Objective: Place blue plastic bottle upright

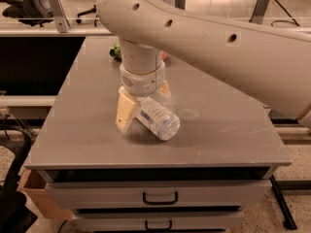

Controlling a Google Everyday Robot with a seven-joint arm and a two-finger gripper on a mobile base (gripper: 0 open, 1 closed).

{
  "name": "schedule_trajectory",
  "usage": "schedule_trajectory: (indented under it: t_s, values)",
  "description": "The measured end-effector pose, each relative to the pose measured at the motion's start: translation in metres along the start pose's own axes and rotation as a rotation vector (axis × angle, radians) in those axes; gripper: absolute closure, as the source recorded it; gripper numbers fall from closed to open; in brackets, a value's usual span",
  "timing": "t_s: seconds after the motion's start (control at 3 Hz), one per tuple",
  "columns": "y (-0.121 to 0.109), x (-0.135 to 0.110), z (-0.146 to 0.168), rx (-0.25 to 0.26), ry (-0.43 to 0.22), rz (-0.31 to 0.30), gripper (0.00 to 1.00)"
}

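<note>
Bottle check: blue plastic bottle [158, 120] lies on its side near the middle of the table [228, 130], gripper [144, 109] down over its far end, not yet clamped; likely light, thin-walled, slick, so hold mid-body, gently.

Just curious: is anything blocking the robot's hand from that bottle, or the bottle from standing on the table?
Nothing visible does: the gripper is right at the blue plastic bottle, with bare table beside it.

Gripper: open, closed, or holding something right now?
Gripper: still mostly open, closing on the tilted bottle, low over the middle of the table.
</note>
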State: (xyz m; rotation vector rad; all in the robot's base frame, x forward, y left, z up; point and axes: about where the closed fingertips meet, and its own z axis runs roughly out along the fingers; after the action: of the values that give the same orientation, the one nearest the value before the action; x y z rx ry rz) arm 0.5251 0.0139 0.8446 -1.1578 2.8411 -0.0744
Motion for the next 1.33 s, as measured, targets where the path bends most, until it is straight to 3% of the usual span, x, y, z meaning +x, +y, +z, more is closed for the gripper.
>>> schedule_trajectory:
  t_s: [0.33, 1.0, 1.33]
  values:
    - [0.0003, -0.0017, -0.0006, 0.001, -0.01, -0.001, 0.48]
    - [0.001, -0.0038, -0.0004, 0.001, -0.02, -0.002, 0.95]
    - [0.0012, -0.0045, -0.0004, 0.002, -0.024, -0.003, 1.0]
